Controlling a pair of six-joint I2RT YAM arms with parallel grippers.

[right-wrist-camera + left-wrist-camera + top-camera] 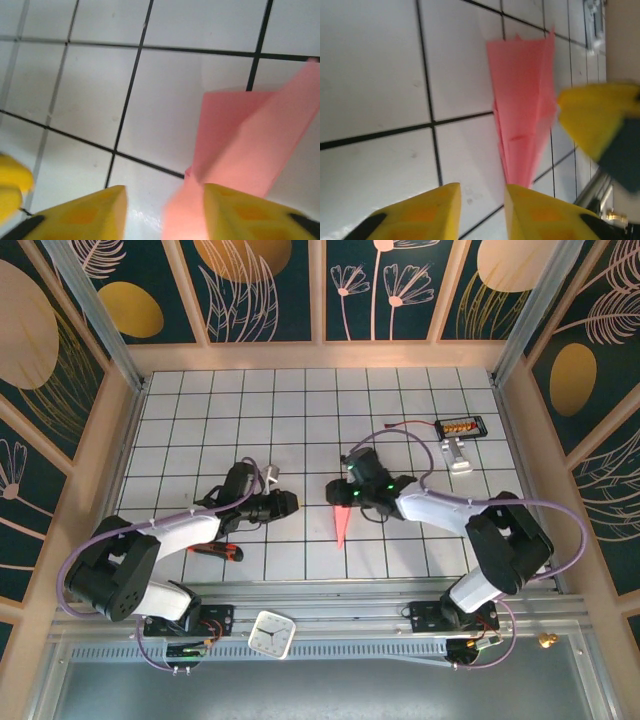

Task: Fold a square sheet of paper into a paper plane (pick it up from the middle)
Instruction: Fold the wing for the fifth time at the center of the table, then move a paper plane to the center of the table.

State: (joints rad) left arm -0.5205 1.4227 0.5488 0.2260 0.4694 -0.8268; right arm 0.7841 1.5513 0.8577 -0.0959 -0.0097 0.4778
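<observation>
The paper plane (340, 525) lay on the white tiled table (420, 400) between the two arms. Its narrow pointed nose was turned toward the arm bases and its wider tail sat by the right gripper (338, 495). The left gripper (292, 504) was just beside the plane on its left.

In the left wrist view, that gripper's yellow fingers (420, 217) stood parted with bare tile between them. The plane's narrow end ran down to the inner edge of one finger (whether it touched, I could not tell), and nothing was clamped. A blurred yellow fingertip of the right gripper showed close to the plane's side edge.

In the right wrist view, the right gripper's fingers (85, 215) were also apart, with white tile visible in the gap. A creased flap of the plane stood tilted up off the table. Its lower part lay inside the gap next to one finger, loose rather than pinched.

A red-handled black tool (215, 550) lay beside the left arm, and a small white square clock (271, 633) sat on the front rail. Well apart, at the far right, were a small dark device (462, 426) and a white object (460, 457) just below it.
</observation>
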